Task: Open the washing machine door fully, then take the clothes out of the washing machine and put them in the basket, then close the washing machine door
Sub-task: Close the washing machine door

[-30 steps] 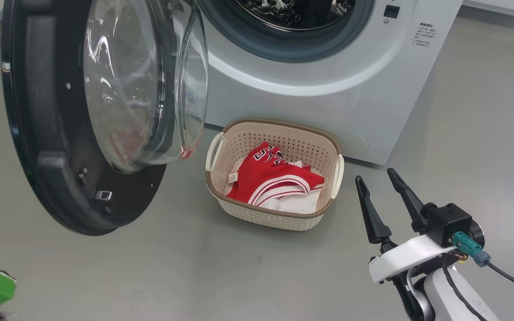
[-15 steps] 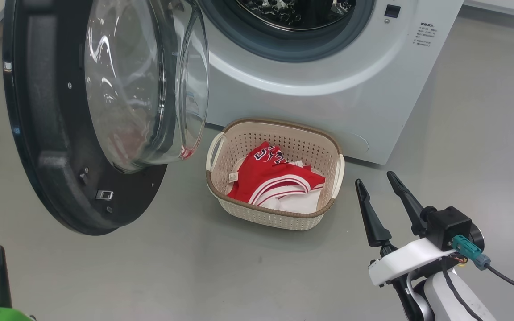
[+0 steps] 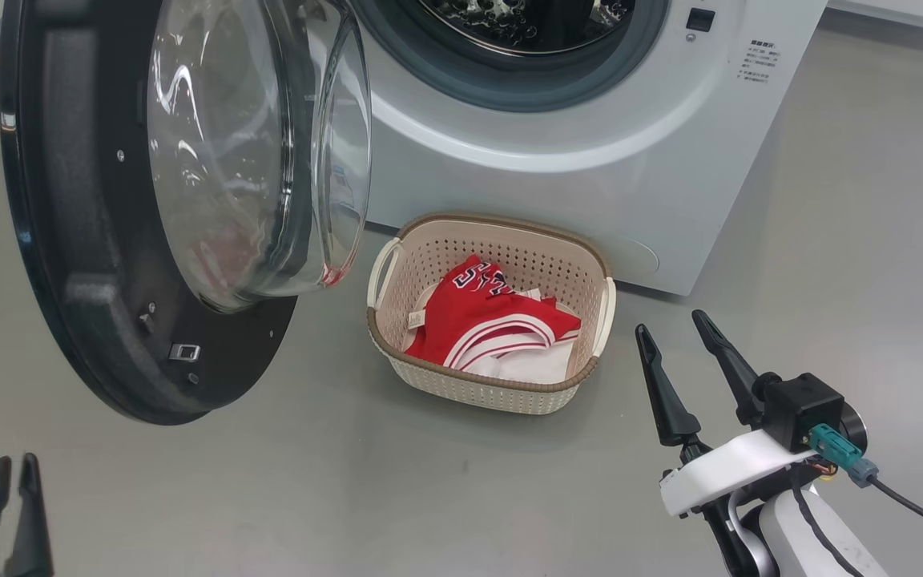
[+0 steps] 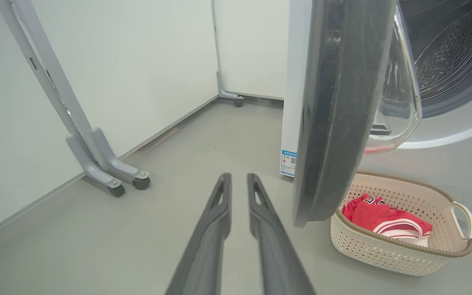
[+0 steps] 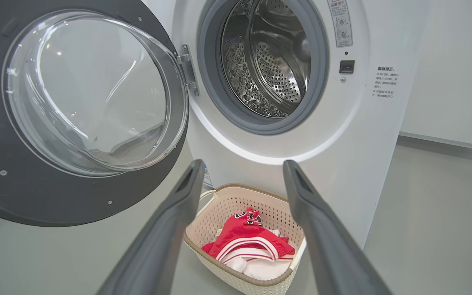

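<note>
At lower left, the left gripper (image 3: 16, 466) has just parted slightly, empty; the right gripper (image 3: 670, 322) gapes wide. Clothes (image 3: 493, 324) lie in the basket (image 3: 477, 393), so only the open door (image 3: 69, 240) likely remains.

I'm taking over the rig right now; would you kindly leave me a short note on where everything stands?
Left claw: barely parted, empty. Right claw: wide open, empty.
Washing machine door swung wide open; clothes lie in the basket before the washing machine.
Done: door opened, clothes moved; visible drum looks empty.
To do: close the door.
</note>
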Controlling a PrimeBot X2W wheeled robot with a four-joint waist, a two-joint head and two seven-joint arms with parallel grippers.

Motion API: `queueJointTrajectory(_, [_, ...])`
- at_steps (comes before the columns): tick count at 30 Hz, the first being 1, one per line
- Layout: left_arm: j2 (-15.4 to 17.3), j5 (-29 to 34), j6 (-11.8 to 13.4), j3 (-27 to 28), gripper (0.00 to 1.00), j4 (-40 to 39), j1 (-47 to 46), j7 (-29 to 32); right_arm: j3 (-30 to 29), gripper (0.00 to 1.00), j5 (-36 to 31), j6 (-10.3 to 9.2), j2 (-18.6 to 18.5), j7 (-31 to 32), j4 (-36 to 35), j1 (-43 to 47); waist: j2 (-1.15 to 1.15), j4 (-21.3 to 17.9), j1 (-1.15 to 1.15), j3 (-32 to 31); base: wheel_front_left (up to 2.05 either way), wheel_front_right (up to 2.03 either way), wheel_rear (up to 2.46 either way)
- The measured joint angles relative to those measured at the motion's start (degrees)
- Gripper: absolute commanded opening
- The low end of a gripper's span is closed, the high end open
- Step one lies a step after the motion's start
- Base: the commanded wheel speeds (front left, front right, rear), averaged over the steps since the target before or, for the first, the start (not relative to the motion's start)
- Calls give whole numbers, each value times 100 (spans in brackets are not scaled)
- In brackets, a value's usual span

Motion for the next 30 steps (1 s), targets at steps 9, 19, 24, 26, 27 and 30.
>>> queueJointTrajectory(9, [-67,201,0,-13,100,200,-6,-42,0,100,0,0,10,0,1,11,0,-11,0,-41,0,0,0])
queueJointTrajectory(19, [-74,296,0,16,100,267,-13,-48,0,100,1,0,31,0,1,19,0,-5,0,-70,0,0,0])
queueJointTrajectory(24, [-138,375,0,136,100,158,-47,-49,-22,100,1,0,44,0,1,21,0,8,0,-53,0,0,0])
queueJointTrajectory(26, [-155,437,0,172,100,127,-57,-49,-27,100,0,0,45,0,0,21,0,13,0,-49,0,0,0])
queueJointTrajectory(27, [-166,445,0,182,100,113,-66,-49,-31,100,0,0,45,0,0,21,0,14,0,-46,0,0,0])
queueJointTrajectory(30, [-192,459,0,208,100,70,-83,-49,-37,100,0,0,45,0,0,21,0,18,0,-42,0,0,0])
